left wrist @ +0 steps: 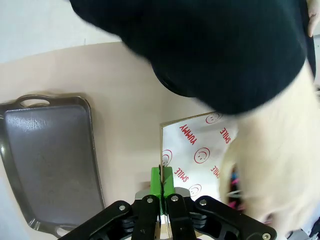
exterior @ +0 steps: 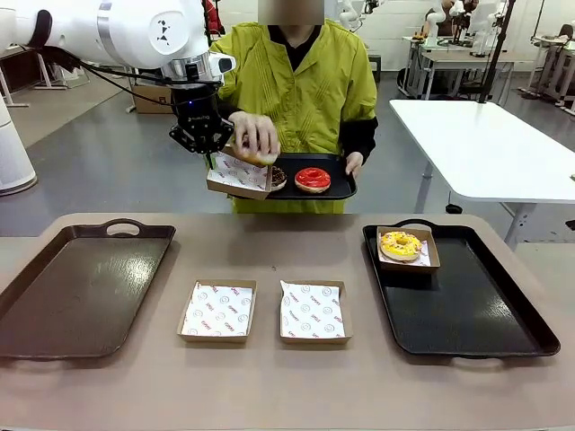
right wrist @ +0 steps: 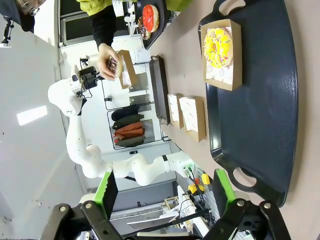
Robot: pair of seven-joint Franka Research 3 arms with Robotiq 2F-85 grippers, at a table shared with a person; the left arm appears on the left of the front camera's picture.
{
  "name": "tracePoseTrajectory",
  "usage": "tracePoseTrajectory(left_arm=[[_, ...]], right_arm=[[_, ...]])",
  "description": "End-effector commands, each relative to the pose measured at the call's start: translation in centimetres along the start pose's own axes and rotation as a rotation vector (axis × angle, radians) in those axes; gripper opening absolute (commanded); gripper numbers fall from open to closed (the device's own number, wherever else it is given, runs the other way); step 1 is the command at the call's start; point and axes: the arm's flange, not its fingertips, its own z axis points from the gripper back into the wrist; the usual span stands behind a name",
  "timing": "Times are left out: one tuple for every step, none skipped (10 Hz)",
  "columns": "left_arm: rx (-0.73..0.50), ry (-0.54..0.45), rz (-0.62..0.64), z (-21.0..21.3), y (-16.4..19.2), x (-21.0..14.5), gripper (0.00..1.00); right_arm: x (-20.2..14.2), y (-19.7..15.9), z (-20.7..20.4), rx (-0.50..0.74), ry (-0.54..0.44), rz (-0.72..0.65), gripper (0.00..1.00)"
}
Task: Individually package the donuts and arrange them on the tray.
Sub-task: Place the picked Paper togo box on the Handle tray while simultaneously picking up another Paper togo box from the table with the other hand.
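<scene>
The left gripper (exterior: 208, 154) hangs above the table's far edge with its jaws pressed together on the side wall of a paper-lined box (exterior: 235, 175). The left wrist view shows the green pads nipping that thin cardboard edge, so the box sticks out sideways from the fingers toward the person.

The person's hand (exterior: 255, 135) sits directly over the open box and lowers a donut (exterior: 260, 159) into it. That donut is mostly covered by the fingers, though it may be the dark drizzled one. The coming move turns on this stack: hand above, donut between, box below, and the pinch off to one side, so added weight would tend to tip the box away from the jaws.

Just beside the box, the person's small tray (exterior: 346, 184) carries the red-glazed donut (exterior: 313, 179) and the half-hidden chocolate donut (exterior: 278, 177).

The yellow-iced donut (exterior: 401, 243) is already boxed in the far corner of the black tray (exterior: 476, 314), well apart from the held box and across the table on the robot's right. The right gripper (right wrist: 165, 195) is nearer to it, with its jaws spread wide and nothing between them.

Two empty boxes (exterior: 217, 312) wait mid-table.
</scene>
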Motion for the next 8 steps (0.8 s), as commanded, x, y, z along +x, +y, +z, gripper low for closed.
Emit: tracePoseTrajectory(left_arm=[[-0.007, -0.001, -0.010, 0.14, 0.37, -0.50, 0.00], [-0.007, -0.001, -0.010, 0.14, 0.37, -0.50, 0.00], [-0.007, -0.001, -0.010, 0.14, 0.37, -0.50, 0.00], [-0.007, -0.001, -0.010, 0.14, 0.37, -0.50, 0.00], [-0.007, -0.001, -0.010, 0.14, 0.37, -0.50, 0.00], [-0.007, -0.001, -0.010, 0.14, 0.37, -0.50, 0.00], [-0.007, -0.001, -0.010, 0.14, 0.37, -0.50, 0.00], [-0.007, -0.001, -0.010, 0.14, 0.37, -0.50, 0.00]], right_arm=[[-0.08, 0.12, -0.01, 0.004, 0.008, -0.014, 1.00], [-0.08, 0.12, -0.01, 0.004, 0.008, -0.014, 1.00], [-0.08, 0.12, -0.01, 0.004, 0.008, -0.014, 1.00], [-0.08, 0.12, -0.01, 0.004, 0.008, -0.014, 1.00], [-0.08, 0.12, -0.01, 0.004, 0.008, -0.014, 1.00], [-0.08, 0.12, -0.01, 0.004, 0.008, -0.014, 1.00], [-0.08, 0.12, -0.01, 0.004, 0.008, -0.014, 1.00], [-0.08, 0.12, -0.01, 0.004, 0.008, -0.014, 1.00]])
